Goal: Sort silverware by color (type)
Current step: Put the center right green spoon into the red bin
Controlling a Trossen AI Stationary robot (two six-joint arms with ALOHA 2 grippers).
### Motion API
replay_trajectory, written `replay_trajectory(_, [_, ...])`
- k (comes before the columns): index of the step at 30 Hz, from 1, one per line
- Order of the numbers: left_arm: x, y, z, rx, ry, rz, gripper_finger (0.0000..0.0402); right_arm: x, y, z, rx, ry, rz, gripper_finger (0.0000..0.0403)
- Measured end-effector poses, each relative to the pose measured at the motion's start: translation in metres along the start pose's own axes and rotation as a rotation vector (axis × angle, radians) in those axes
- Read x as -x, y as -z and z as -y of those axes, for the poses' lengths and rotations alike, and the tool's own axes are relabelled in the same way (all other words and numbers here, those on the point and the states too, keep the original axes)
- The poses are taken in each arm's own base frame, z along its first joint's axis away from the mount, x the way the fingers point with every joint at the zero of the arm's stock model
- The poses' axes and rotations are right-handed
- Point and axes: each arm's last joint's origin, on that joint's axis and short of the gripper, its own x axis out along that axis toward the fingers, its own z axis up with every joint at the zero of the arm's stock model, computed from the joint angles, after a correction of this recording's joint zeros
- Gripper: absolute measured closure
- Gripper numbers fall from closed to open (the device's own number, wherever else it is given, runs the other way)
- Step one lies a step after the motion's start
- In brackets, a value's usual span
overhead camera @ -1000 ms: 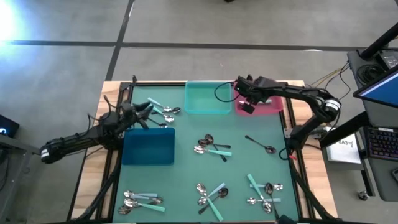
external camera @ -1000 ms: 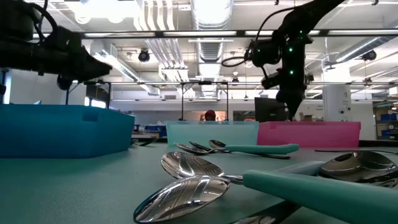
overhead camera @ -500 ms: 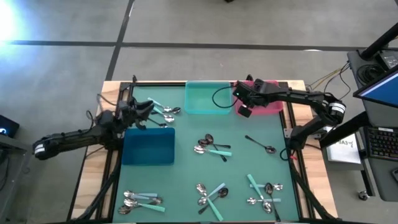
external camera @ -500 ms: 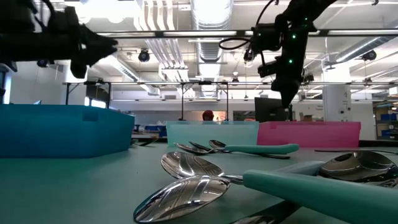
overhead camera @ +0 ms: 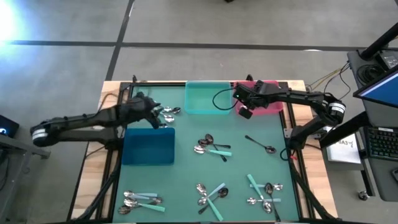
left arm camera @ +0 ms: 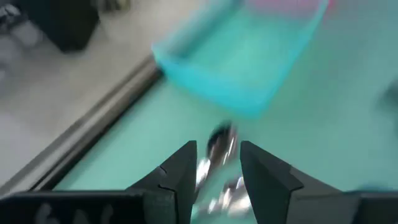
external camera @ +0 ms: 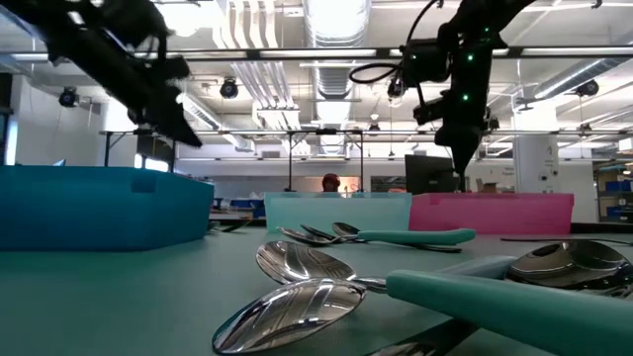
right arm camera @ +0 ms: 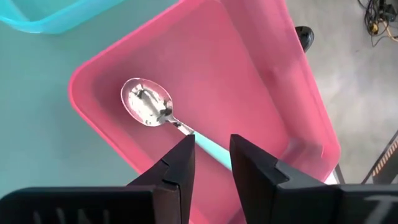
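The left gripper (overhead camera: 151, 109), parted and empty, hovered upper left, nearest the spoons (overhead camera: 166, 114) lying just right of it, handles running leftward.

No readable text, no labels, no brands, no numbers, no signs on the spoons or trays
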Motion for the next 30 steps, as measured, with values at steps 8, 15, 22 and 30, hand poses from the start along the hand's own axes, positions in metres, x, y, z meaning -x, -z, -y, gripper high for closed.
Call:
replay_trajectory(8, [-0.037, 0.004, -0.007, -0.135, -0.058, -0.216, 0.0293, 0.0, 0.0, 0.0, 0.01, 0.0, 0.0, 0.0306])
replay_trajectory(15, [-0.057, 0.014, -0.016, -0.265, -0.058, -0.393, 0.0293, -0.002, 0.001, -0.001, 0.019, 0.001, -0.006, 0.0304])
replay_trajectory(22, [-0.07, 0.024, -0.012, -0.526, 0.13, -0.456, 0.0293, -0.002, 0.001, -0.001, 0.024, 0.001, -0.004, 0.0308])
replay_trajectory(30, [-0.077, 0.022, -0.012, -0.595, 0.157, -0.47, 0.0293, -0.002, 0.001, -0.001, 0.021, 0.001, -0.001, 0.0305])
